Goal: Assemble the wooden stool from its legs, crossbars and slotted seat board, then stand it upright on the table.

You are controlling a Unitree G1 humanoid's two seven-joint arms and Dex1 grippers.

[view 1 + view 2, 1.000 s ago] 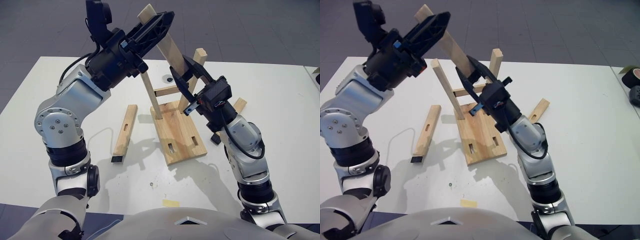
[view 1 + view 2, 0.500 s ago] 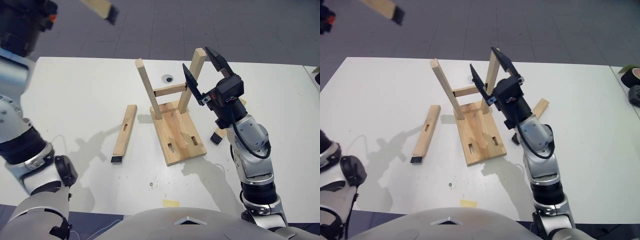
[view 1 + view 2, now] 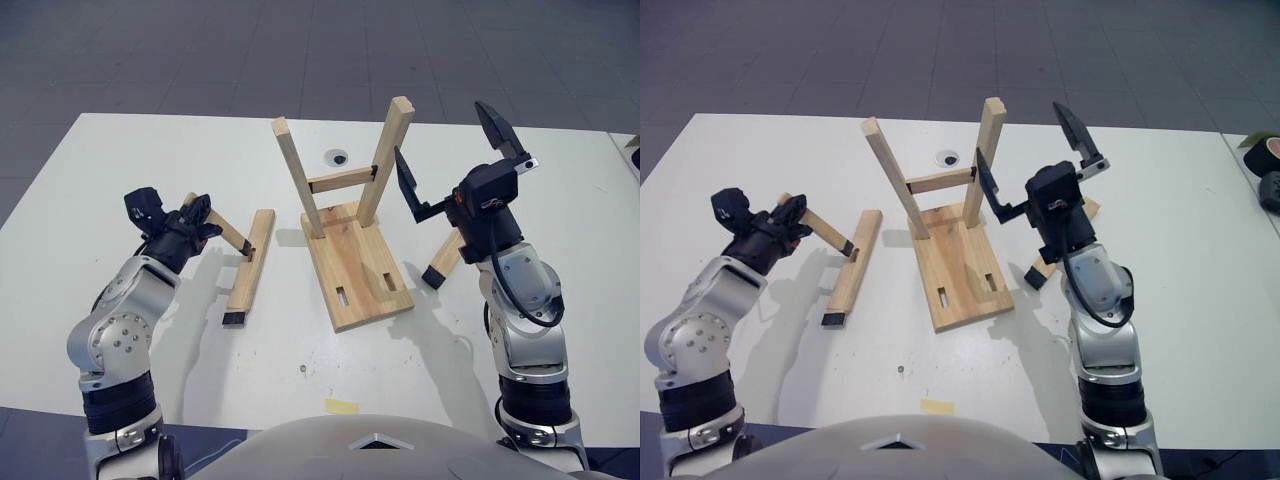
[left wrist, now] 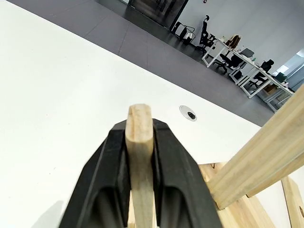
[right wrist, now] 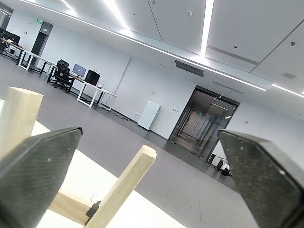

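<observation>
Stool, part-built, on the white surface [image 3: 130, 150]. We list the parts by size.

- Seat board [image 3: 358, 262]: lies flat at the middle of the surface. We count two upright legs [image 3: 298, 178] standing in its far end, joined by a crossbar [image 3: 341, 181]. Two empty slots [image 3: 343, 296] show at the end facing the near edge.
- Flat leg [image 3: 250, 262]: lies just beside the board toward the left edge, with its long axis running from far edge to near edge.
- Spare leg [image 3: 445, 255]: lies on the board's other side, toward the right edge.
- Held crossbar [image 3: 222, 228]: clamped in the left pincer [image 3: 190, 225]. Its long axis slants from the pincer toward the board, and its dark-capped end is close to the flat leg. We cannot tell whether the two touch.
- Left arm: low and bent, between the left edge and the board.
- Right pincer [image 3: 440, 130]: released, spread wide and raised, just beside the right-hand upright leg and holding nothing.

We judge that the next move depends on the slot in the flat leg. The board's empty slots lie beyond the flat leg from the left pincer, and the held crossbar's capped end goes into the flat leg's slot.
</observation>
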